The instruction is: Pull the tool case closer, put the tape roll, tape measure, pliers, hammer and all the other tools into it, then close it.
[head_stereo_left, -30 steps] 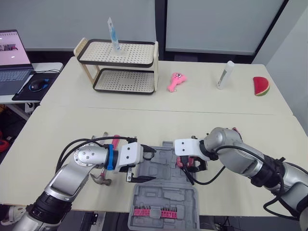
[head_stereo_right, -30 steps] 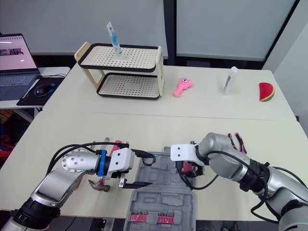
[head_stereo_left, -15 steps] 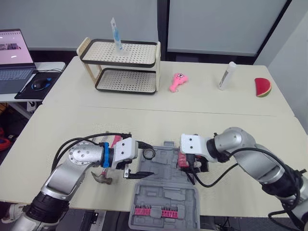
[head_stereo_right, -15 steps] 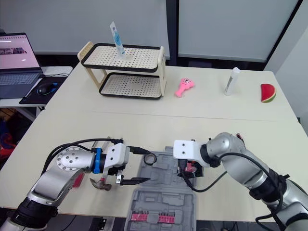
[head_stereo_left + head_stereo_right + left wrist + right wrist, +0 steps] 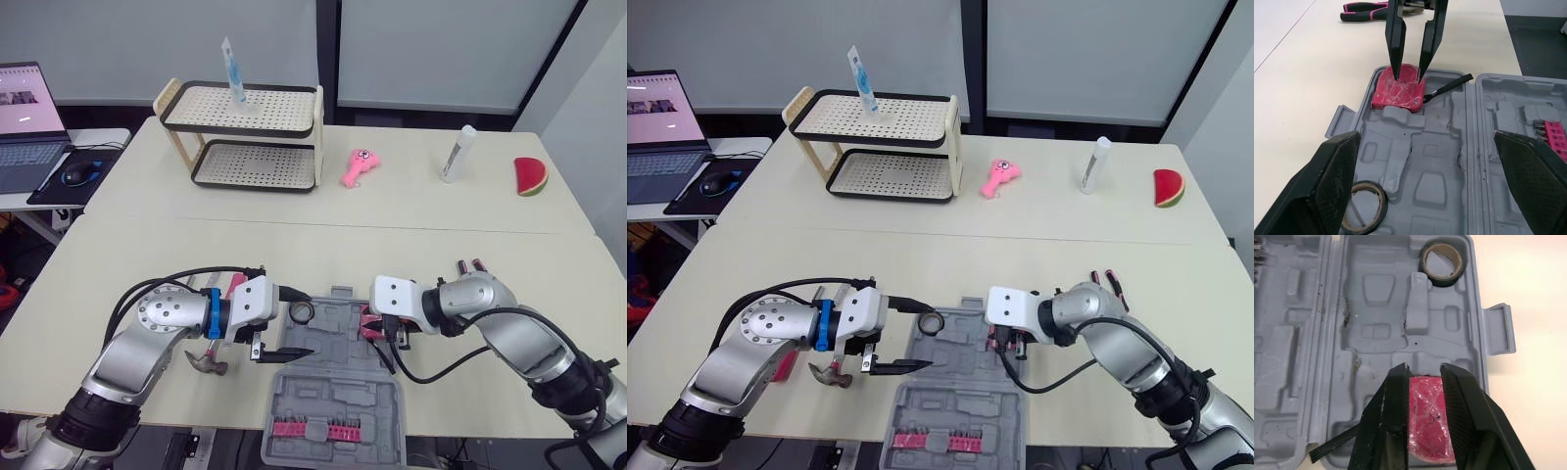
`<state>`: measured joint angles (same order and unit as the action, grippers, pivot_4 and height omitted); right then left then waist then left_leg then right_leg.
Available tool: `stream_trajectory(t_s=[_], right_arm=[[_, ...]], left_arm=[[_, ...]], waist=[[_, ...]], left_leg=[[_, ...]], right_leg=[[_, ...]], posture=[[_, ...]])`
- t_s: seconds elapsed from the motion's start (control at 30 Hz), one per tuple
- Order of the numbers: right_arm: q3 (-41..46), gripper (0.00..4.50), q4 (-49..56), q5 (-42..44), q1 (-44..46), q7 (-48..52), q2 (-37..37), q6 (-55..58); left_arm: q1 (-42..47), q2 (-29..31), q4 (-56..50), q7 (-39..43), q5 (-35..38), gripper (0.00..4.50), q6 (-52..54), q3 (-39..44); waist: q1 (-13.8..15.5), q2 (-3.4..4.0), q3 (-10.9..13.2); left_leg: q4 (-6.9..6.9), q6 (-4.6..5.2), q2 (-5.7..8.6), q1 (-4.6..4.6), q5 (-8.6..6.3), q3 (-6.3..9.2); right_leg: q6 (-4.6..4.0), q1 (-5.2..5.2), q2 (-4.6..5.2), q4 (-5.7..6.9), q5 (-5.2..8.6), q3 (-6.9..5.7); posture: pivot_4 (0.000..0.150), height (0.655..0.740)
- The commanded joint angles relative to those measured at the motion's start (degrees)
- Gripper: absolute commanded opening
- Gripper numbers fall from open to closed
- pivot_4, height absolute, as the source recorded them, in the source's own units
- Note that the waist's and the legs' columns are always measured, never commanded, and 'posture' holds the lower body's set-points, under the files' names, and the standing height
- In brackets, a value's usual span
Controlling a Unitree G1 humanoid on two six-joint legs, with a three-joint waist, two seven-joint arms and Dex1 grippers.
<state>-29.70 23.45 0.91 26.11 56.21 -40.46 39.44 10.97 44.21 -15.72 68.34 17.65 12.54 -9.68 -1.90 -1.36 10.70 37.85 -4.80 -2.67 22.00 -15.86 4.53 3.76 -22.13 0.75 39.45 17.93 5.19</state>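
The grey tool case (image 5: 333,392) lies open at the table's front edge, pink bits in its near half. A tape roll (image 5: 302,311) lies in the far left corner of the case. My left gripper (image 5: 304,323) hovers over that corner, open wide with the roll (image 5: 1364,203) lying below its fingers. A pink tape measure (image 5: 1398,90) rests in the case's right pocket. My right gripper (image 5: 1408,78) stands on top of it, fingers drawn nearly together, not around it. The hammer (image 5: 208,364) lies left of the case, under my left arm. Pink-handled pliers (image 5: 1364,10) lie on the table beyond my right arm.
At the back left stands a two-tier rack (image 5: 240,137) with a tube on it. A pink toy (image 5: 359,166), a white bottle (image 5: 458,153) and a watermelon slice (image 5: 531,176) lie along the far side. A laptop (image 5: 24,113) sits on a side table at the left.
My right gripper's fingers have closed from wide apart to a narrow gap above the tape measure. The left gripper has stayed open and drawn back, baring the tape roll.
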Motion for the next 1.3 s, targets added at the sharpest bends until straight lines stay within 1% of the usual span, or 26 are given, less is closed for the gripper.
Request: stream_trajectory(t_s=[0.03, 0.13, 0.3, 0.4, 0.5, 0.77, 0.9, 1.0, 1.13, 1.2, 1.23, 1.3], right_arm=[[3.4, 1.09, -2.5, 0.5, -1.8, -0.4, -0.2, -7.4], [6.0, 1.09, -6.3, 2.0, -4.2, 0.0, 0.1, -12.3], [8.5, 1.09, -11.4, 3.7, -6.1, 0.7, 0.9, -15.7], [8.3, 1.09, -14.1, 3.4, -6.3, 0.9, 1.5, -16.8], [6.2, 1.09, -17.3, 1.7, -6.4, 1.9, 1.7, -17.4], [3.0, 1.09, -24.0, -0.9, -5.8, 2.8, 2.7, -14.8], [1.9, 1.09, -26.6, -2.4, -4.7, 3.2, 3.3, -16.0], [3.4, 1.09, -25.7, -1.6, -3.9, 2.6, 4.8, -18.0], [7.8, 1.09, -19.7, 0.6, -3.8, 1.1, 5.8, -18.6], [9.2, 1.09, -17.0, 1.5, -4.2, 0.9, 5.3, -17.9], [10.4, 1.09, -14.9, 1.9, -4.8, 0.3, 4.9, -17.9], [15.5, 1.09, -7.1, 4.0, -8.3, -0.9, 3.0, -16.6]], left_arm=[[0.6, 0.4, -1.1, 0.7, 0.9, 4.5, -0.9, 1.1], [0.8, 0.6, -0.8, 1.3, 0.7, 4.5, -1.5, 1.1], [1.1, 0.6, -0.4, 1.9, 0.6, 4.5, -1.8, 1.2], [1.1, 0.6, -0.5, 1.9, 0.5, 4.5, -1.8, 1.1], [1.0, 0.6, -1.1, 1.8, 0.5, 4.5, -1.5, 0.9], [1.0, 0.8, -1.3, 1.8, 0.5, 4.5, -1.0, 1.2], [0.8, 1.2, -0.9, 1.8, 0.6, 4.5, -0.9, 1.8], [0.5, 1.6, 0.1, 1.7, 1.1, 4.5, -0.8, 3.2], [-0.5, 2.6, 3.9, 2.1, 2.6, 4.5, -1.5, 7.7], [-1.1, 2.8, 5.3, 2.1, 3.1, 4.5, -2.0, 9.6], [-1.6, 2.8, 6.5, 1.5, 3.5, 4.5, -2.1, 11.3], [-4.2, 3.1, 10.5, -0.6, 5.0, 4.5, -1.7, 17.8]], waist=[[0.0, 0.0, 0.0], [0.0, 0.0, 0.0], [0.0, 0.0, 0.0], [-0.1, 0.0, 0.0], [0.0, 0.0, 0.0], [0.0, -0.03, 0.0], [-0.1, -0.04, 0.0], [-0.2, -0.04, 0.0], [-0.5, -0.01, 0.0], [-0.5, 0.0, 0.0], [-0.5, 0.03, 0.0], [-0.4, 0.07, 0.0]], left_leg=[[0.0, 0.0, 0.0, 0.0, 0.0, 0.0], [0.02, 0.0, 0.0, -0.01, 0.0, -0.01], [0.05, 0.0, 0.0, -0.05, 0.0, -0.02], [0.05, 0.0, 0.01, -0.07, 0.0, -0.02], [0.04, 0.0, 0.01, -0.06, 0.0, -0.03], [0.04, 0.0, 0.0, -0.15, 0.0, -0.02], [0.03, 0.0, 0.0, -0.25, 0.0, -0.02], [0.01, 0.0, -0.03, -0.32, 0.0, -0.02], [0.0, 0.0, -0.04, -0.31, 0.0, -0.01], [0.02, 0.0, -0.03, -0.14, 0.0, 0.0], [0.03, 0.0, -0.01, -0.07, 0.0, -0.02], [0.02, 0.0, -0.01, -0.03, 0.0, -0.03]], right_leg=[[0.0, 0.0, 0.0, 0.0, 0.0, 0.0], [0.0, 0.02, 0.0, 0.03, 0.0, 0.0], [0.0, 0.02, 0.0, 0.1, 0.0, 0.03], [0.0, 0.03, -0.01, 0.12, 0.0, 0.05], [0.0, 0.02, -0.01, 0.11, 0.0, 0.05], [0.01, 0.12, -0.02, 0.06, 0.0, 0.06], [0.01, 0.23, -0.02, -0.02, 0.0, 0.05], [0.01, 0.34, -0.05, -0.12, 0.0, 0.06], [0.02, 0.32, -0.06, -0.13, 0.0, 0.07], [0.02, 0.13, -0.04, -0.05, -0.02, 0.08], [0.02, 0.04, -0.03, 0.04, -0.03, 0.09], [0.02, 0.01, -0.02, 0.03, -0.03, 0.08]], posture=[[0.15, 0.735], [0.15, 0.735], [0.15, 0.735], [0.15, 0.735], [0.15, 0.735], [0.15, 0.735], [0.15, 0.735], [0.15, 0.735], [0.15, 0.735], [0.15, 0.735], [0.15, 0.735], [0.15, 0.735]])
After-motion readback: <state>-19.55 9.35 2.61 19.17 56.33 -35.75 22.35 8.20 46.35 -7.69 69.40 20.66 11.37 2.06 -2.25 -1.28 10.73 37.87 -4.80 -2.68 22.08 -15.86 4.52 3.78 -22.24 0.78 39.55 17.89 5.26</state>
